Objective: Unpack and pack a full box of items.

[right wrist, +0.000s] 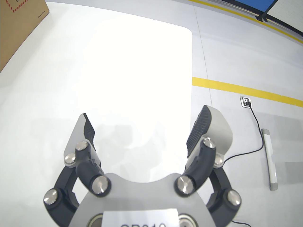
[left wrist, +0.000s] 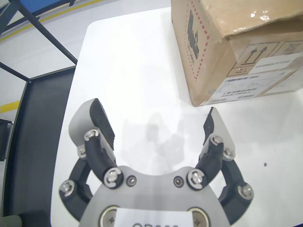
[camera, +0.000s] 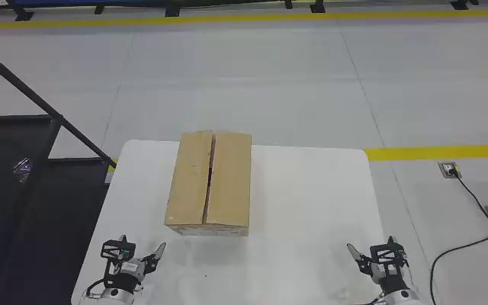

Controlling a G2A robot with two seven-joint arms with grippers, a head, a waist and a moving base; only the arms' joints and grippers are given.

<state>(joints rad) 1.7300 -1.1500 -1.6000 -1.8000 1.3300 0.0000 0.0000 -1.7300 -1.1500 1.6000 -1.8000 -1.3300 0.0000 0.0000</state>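
Box (camera: pixel 209 181): flaps shut, contents hidden; cut off at the edge in both wrist views. Long axis and flap seam run bottom-to-top in the top view. Brown cardboard with a red-dashed side label and white labels on the near end. Sits mid-frame on the white desk (camera: pixel 305 206). Left gripper (left wrist: pixel 153 105) and right gripper (right wrist: pixel 144 111): fingers spread, holding nothing.
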